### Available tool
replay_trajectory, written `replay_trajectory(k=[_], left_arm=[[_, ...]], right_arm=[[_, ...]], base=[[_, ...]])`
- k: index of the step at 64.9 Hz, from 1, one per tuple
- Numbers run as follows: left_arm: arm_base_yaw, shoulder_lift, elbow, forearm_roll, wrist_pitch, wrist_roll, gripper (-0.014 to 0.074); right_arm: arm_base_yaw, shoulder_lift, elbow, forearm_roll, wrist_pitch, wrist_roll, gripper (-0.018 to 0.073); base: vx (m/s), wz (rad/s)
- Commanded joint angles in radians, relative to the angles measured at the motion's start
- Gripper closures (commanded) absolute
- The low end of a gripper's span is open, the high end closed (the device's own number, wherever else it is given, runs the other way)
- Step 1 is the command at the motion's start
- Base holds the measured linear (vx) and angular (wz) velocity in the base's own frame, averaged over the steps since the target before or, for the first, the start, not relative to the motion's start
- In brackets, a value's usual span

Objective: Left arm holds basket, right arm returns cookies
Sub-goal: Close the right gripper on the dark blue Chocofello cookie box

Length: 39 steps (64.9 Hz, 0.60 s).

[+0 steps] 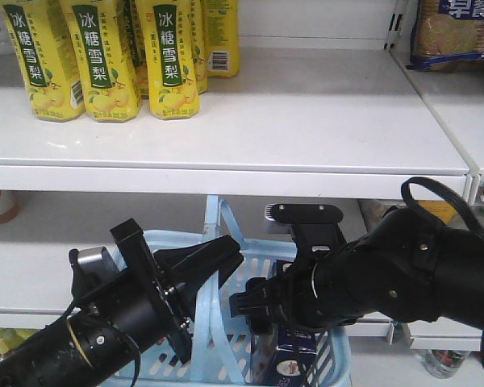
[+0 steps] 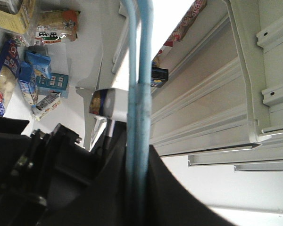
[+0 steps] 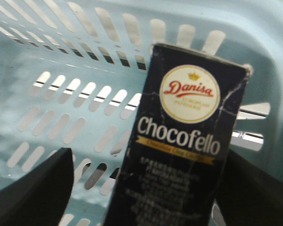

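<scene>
white store shelves [image 1: 306,121] fill the front view; the top board runs across the upper half and a lower board is mostly hidden behind the two arms. the right arm [image 1: 419,266] is a thick black mass coming in from the right edge, cut off there, with a cable looped above it. the left arm [image 1: 105,330] rises from the lower left corner, its base out of frame.

the basket [image 1: 336,355], light blue with slotted walls, sits at the bottom centre, its lower part cropped by the frame and much of its rim masked by both arms. one flat handle [image 1: 214,218] stands upright in the middle. the left tool [image 1: 206,266] is closed on that handle; in the left wrist view the blue strip runs straight down between the dark fingers [image 2: 179,197], which blur into one black shape.

yellow drink bottles [image 1: 105,56] stand at the upper left of the top shelf, their caps cut off. a biscuit pack [image 1: 456,32] is partly visible at the upper right.

the cookies [image 3: 179,141], a dark navy "chocofello" box, lie flat inside the basket, bottom edge out of frame. the right tool [image 3: 146,155] is spread wide around the box: a clear gap shows on the lower left side, while on the lower right i cannot tell whether finger and box touch.
</scene>
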Motion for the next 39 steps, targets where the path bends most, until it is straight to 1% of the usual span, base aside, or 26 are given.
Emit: replay_trajectory(k=[1, 7, 12, 18, 27, 39], left_arm=[[-0.006, -0.035, -0.029, -0.031, -0.319, -0.001, 0.0599], [-0.006, -0.035, -0.029, -0.031, -0.319, -0.001, 0.0599], [-0.006, -0.035, -0.029, -0.031, -0.319, -0.001, 0.0599], [-0.006, -0.035, -0.029, -0.031, -0.319, -0.001, 0.0599], [-0.006, -0.035, -0.029, -0.031, -0.319, -0.001, 0.0599], [-0.006, -0.035, -0.029, -0.031, -0.319, -0.001, 0.0599]], right_arm=[[-0.001, -0.014, -0.017, -0.019, -0.017, -0.01, 0.007], [-0.001, -0.013, -0.017, -0.02, -0.024, -0.01, 0.0134], [-0.001, -0.014, -0.017, -0.023, -0.025, -0.01, 0.0212], [-0.001, -0.014, -0.017, -0.03, -0.024, -0.009, 0.0345], [-0.001, -0.016, -0.017, -0.038, -0.018, -0.009, 0.0578], [-0.001, -0.046, -0.017, -0.048, -0.018, -0.009, 0.0571]], base=[[0.0, 0.0], [0.0, 0.0], [0.0, 0.0], [0.0, 0.0], [0.0, 0.0], [0.0, 0.0]])
